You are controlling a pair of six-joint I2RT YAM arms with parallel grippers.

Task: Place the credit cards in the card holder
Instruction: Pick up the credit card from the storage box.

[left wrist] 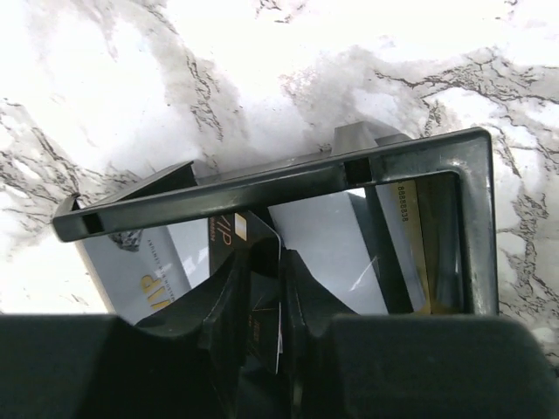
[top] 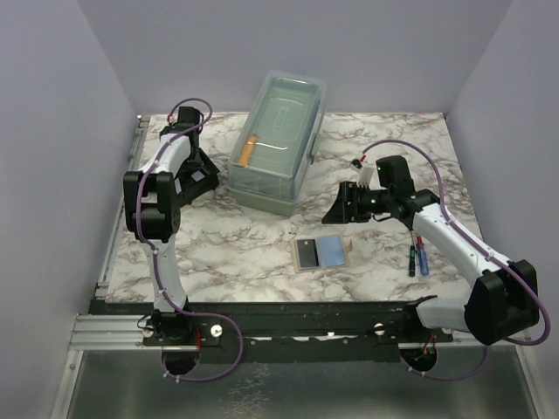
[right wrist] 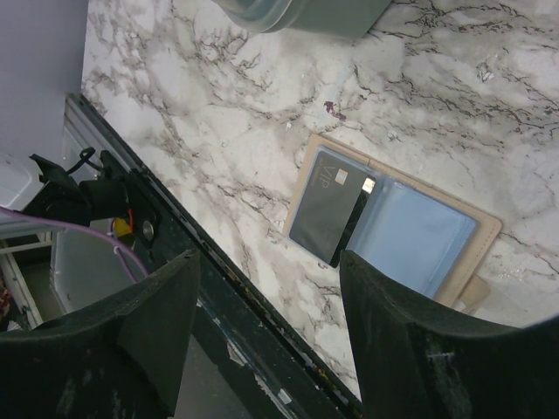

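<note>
We see left fingers pinching a dark card inside the card holder at ten o'clock, right fingers spread near credit cards.

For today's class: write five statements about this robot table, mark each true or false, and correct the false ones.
1. The right gripper is open and holds nothing. True.
2. The clear box has no lid. False: its lid is on.
3. A grey card and a blue card lie side by side on a tan pad. True.
4. The card holder stands at the right gripper. False: it stands at the left gripper.
5. The pens lie on the right arm's side of the tan pad. True.
</note>
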